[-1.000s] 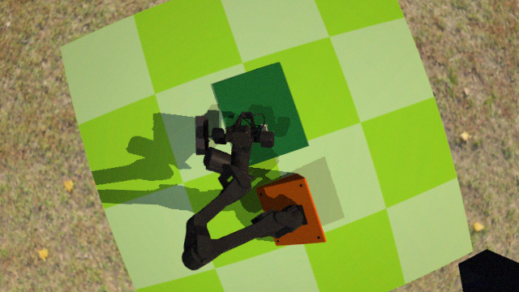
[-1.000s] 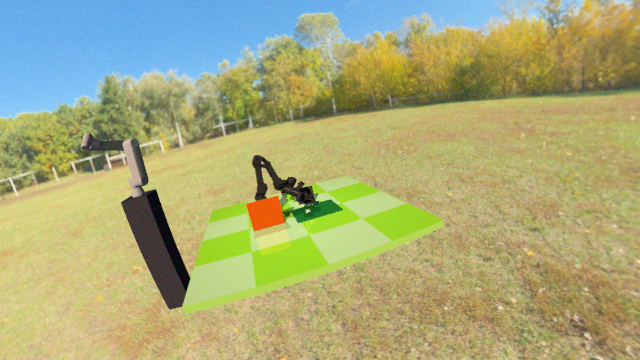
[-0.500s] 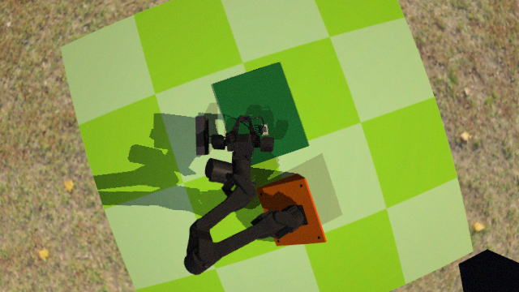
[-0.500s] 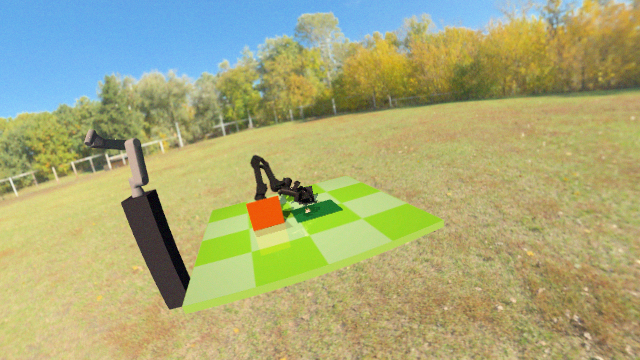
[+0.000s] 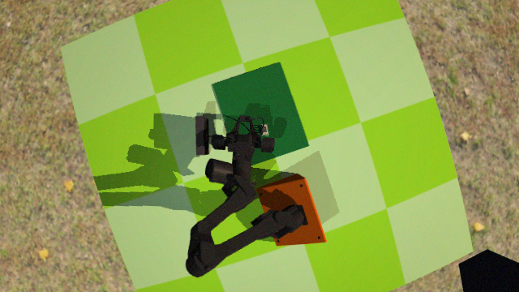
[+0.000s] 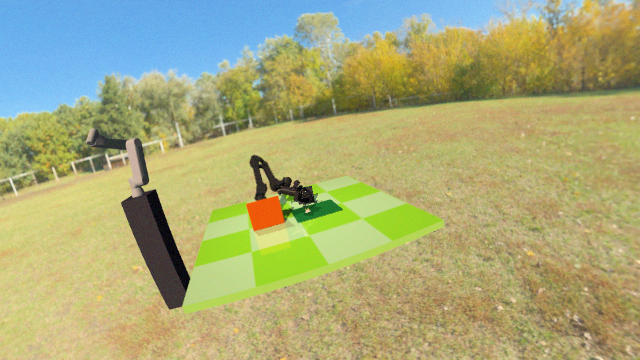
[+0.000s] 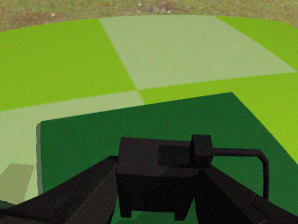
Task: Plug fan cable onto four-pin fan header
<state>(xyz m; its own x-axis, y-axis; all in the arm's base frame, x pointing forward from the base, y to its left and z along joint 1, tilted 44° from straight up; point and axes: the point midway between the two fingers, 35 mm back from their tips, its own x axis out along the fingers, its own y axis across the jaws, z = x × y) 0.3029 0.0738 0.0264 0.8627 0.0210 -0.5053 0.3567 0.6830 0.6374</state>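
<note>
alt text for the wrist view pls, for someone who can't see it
A small black fan plug with a thin black cable is clamped between the dark jaws of the gripper, above a flat dark green board. Beyond it lies a light and bright green checkered mat.

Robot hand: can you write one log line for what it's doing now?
gripper: shut on plug | above green board | header: not yet plugged
</note>
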